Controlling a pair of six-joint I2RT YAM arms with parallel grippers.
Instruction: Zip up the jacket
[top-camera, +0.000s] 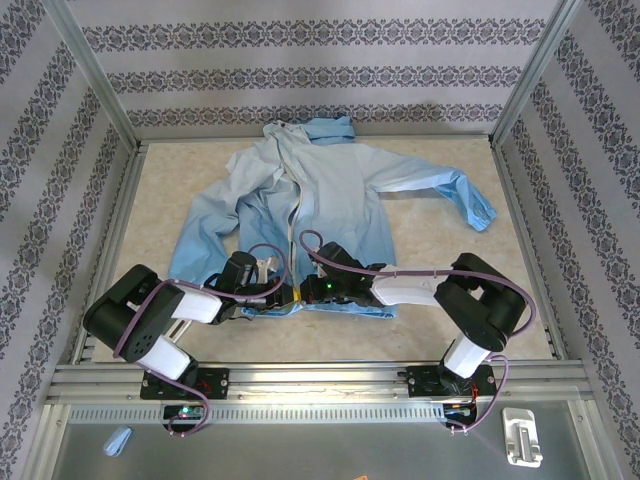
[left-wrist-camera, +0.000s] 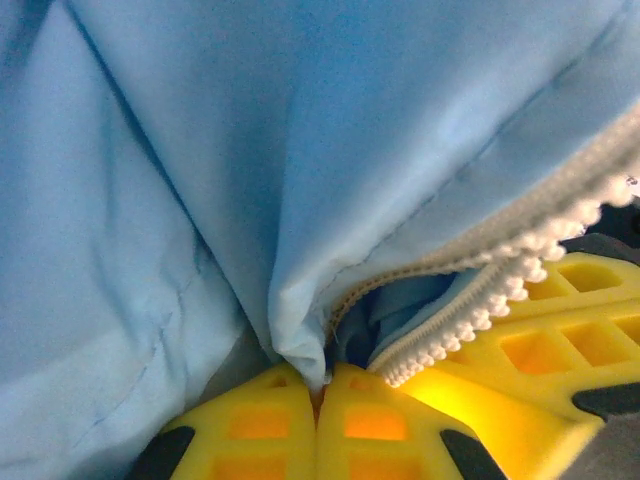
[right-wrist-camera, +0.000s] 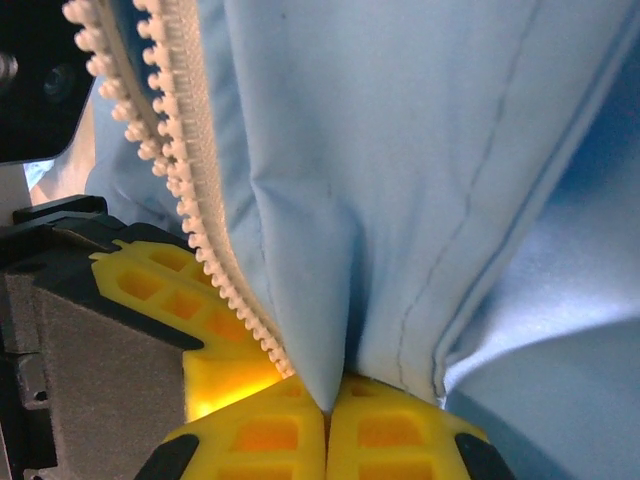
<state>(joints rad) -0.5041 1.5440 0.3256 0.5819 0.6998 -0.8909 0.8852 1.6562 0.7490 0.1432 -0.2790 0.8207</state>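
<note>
The light-blue hooded jacket (top-camera: 330, 190) lies flat on the table, hood far, hem toward the arms, with its pale zipper (top-camera: 297, 215) running down the middle. Both grippers meet at the hem by the zipper's lower end. My left gripper (top-camera: 274, 294) (left-wrist-camera: 322, 385) is shut, its yellow fingers pinching a fold of the jacket (left-wrist-camera: 300, 180) just left of the zipper teeth (left-wrist-camera: 500, 290). My right gripper (top-camera: 310, 291) (right-wrist-camera: 328, 402) is shut on a fold of the jacket (right-wrist-camera: 400, 180) just right of the zipper teeth (right-wrist-camera: 195, 200). Each wrist view catches the other gripper's yellow finger close by.
A metal frame rail (top-camera: 320, 378) crosses in front of the arm bases, and patterned walls close in the table on three sides. In front of the rail lie a small blue scrap (top-camera: 118, 441) at the left and a white clip-like object (top-camera: 521, 437) at the right.
</note>
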